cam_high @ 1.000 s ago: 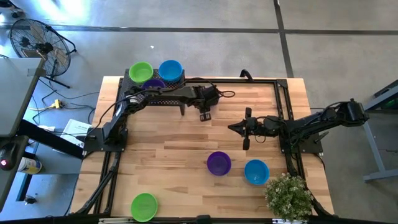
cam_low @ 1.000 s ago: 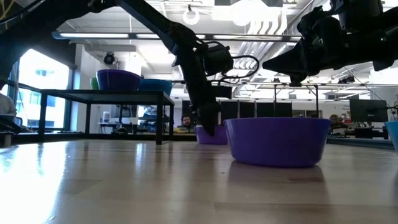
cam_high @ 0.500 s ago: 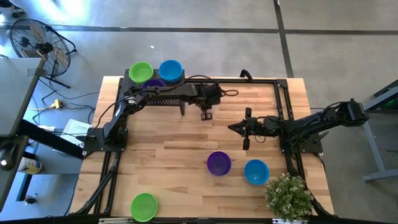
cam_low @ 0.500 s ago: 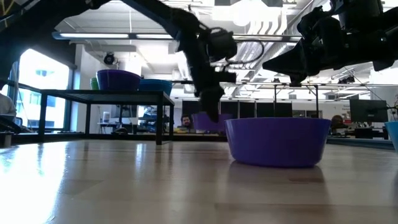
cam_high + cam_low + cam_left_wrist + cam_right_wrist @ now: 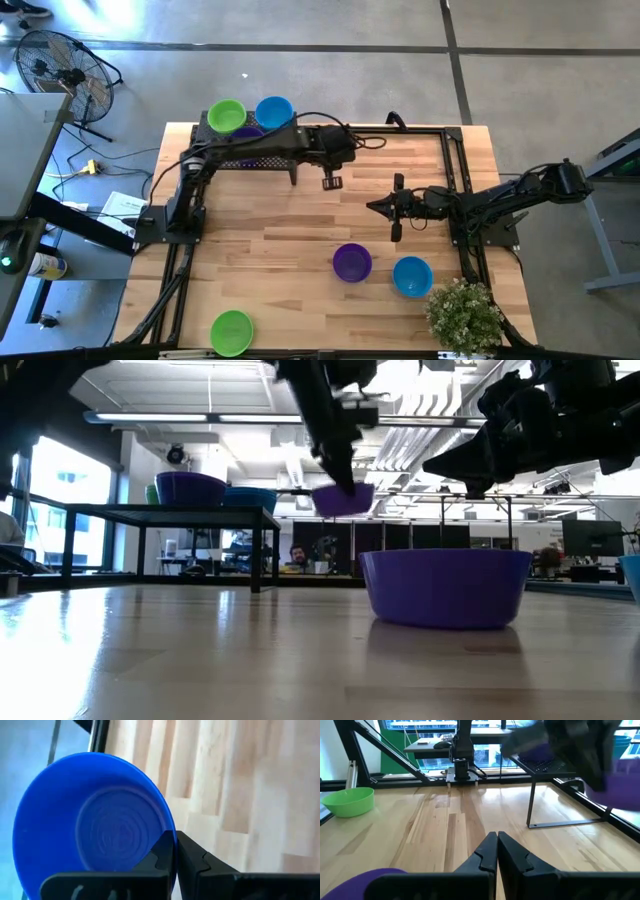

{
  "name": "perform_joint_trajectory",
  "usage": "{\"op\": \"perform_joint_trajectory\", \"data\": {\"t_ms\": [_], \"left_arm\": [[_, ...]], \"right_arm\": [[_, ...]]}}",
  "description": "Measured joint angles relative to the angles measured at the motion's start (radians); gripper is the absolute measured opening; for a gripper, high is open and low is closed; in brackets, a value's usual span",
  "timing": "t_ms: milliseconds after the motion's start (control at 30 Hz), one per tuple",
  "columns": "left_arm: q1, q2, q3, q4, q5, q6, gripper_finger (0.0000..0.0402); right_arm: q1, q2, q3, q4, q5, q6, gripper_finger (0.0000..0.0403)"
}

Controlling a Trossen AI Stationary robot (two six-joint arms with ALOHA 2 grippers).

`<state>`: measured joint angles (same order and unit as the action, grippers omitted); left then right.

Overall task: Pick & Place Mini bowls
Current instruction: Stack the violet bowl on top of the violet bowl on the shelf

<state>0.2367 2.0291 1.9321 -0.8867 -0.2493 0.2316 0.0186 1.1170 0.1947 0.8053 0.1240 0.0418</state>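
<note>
Seven bowls in all, by my count: three purple, two blue, two green. On the rack (image 5: pixel 262 157) at the far left of the table (image 5: pixel 280 230) sit three of them: a green bowl (image 5: pixel 227 113), a blue bowl (image 5: pixel 274 112) and a purple bowl (image 5: pixel 247 133) tucked just beside and between those two, partly hidden by the arm. Down on the wood, a second purple bowl (image 5: pixel 352 262) and a second blue bowl (image 5: pixel 412 276) stand just beside each other at the near right, next to a small plant (image 5: pixel 463 315). The other green bowl (image 5: pixel 232 331) sits alone at the near left edge.

The third purple bowl (image 5: pixel 343 499) hangs in the air. The left gripper (image 5: pixel 174 840) has its fingers pinched tight on the rim, one inside and one outside, and holds the bowl well clear of the table, just right of the rack. From above, the bowl itself is hard to pick out under the arm.

The right gripper (image 5: pixel 497 836) hovers over the middle right of the table with its fingers pressed together and nothing between them, touching no bowl.
</note>
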Motion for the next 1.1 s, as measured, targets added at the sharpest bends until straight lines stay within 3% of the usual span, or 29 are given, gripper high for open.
{"op": "perform_joint_trajectory", "data": {"t_ms": [867, 1100], "left_arm": [[-0.068, -0.413, -0.005, -0.603, -0.108, -0.325, 0.0], [-0.066, -0.506, -0.075, -0.597, -0.129, -0.359, 0.0]], "right_arm": [[0.002, 0.0, 0.0, 0.004, -0.023, 0.01, 0.0001], [0.002, 0.0, 0.0, 0.003, -0.023, 0.01, 0.0001]]}}
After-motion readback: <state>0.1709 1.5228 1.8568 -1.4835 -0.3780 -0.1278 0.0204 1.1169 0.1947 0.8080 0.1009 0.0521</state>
